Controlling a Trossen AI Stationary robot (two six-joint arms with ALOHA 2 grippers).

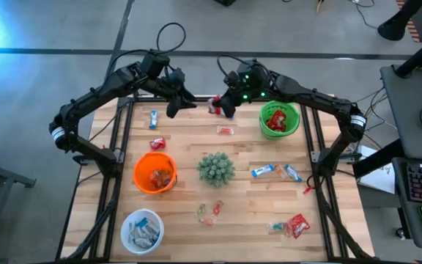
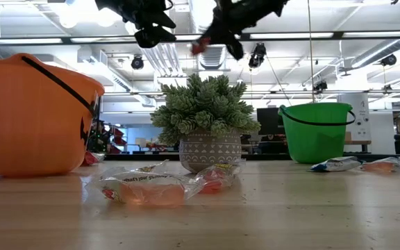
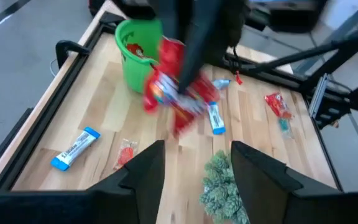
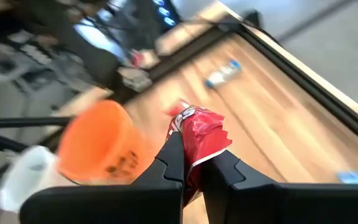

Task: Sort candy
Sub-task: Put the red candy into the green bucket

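Candy lies scattered on the wooden table: a blue-and-white bar, small red packets, two blue bars, tiny pieces and red packets. My right gripper is up in the air near the table's far edge, left of the green bowl, and is shut on a red packet. My left gripper hovers beside it, open and holding nothing. In the low view both grippers show high up. My right gripper pinches the red packet between its two fingers, gripping a crumpled part of the wrapper. The rest of the packet sticks out past the fingertips. It is lifted clear of the table.
The green bowl holds red candy. An orange bowl with candy and a white bowl with blue-and-white bars stand on the table's left half. A spiky green potted plant stands in the middle. Black frame rails run along both table sides.
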